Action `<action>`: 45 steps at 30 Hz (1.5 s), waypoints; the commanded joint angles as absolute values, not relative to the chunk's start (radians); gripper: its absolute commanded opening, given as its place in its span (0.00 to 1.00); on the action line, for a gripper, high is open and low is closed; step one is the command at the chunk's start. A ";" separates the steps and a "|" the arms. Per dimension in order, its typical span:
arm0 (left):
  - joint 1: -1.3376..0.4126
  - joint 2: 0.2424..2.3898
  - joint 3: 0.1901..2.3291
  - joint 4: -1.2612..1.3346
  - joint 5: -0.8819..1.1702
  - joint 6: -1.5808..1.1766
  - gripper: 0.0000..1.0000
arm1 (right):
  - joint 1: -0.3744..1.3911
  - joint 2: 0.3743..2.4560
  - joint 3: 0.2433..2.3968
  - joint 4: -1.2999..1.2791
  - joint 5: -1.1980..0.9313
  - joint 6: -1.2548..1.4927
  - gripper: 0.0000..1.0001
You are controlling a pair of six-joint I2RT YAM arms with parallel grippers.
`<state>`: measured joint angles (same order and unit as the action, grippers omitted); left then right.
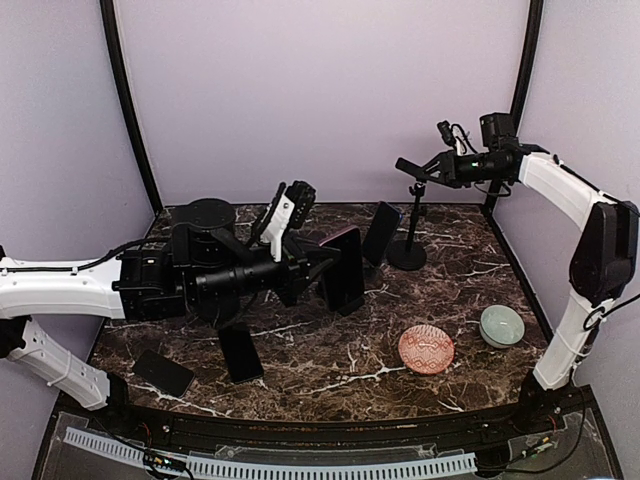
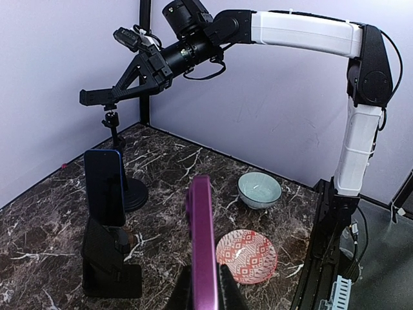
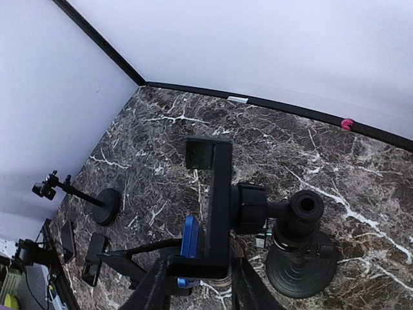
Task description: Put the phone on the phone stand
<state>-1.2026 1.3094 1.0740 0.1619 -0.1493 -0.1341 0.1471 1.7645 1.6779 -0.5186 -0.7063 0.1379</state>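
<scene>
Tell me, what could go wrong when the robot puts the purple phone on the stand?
The left gripper pinches only the side edge of the purple phone, so it might tip or slip. The blue phone on its black holder stands close to the tripod stand and could get knocked over.

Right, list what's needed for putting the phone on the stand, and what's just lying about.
Job: purple phone in the left gripper; phone stand gripped by the right gripper.
Lying about: pink plate; green bowl; two flat phones; blue phone on a black holder; second stand, back left.
</scene>
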 commanded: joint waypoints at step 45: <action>-1.206 1.102 1.203 0.137 -0.358 0.060 0.00 | 0.158 1.355 1.965 -0.724 -1.205 -0.089 0.00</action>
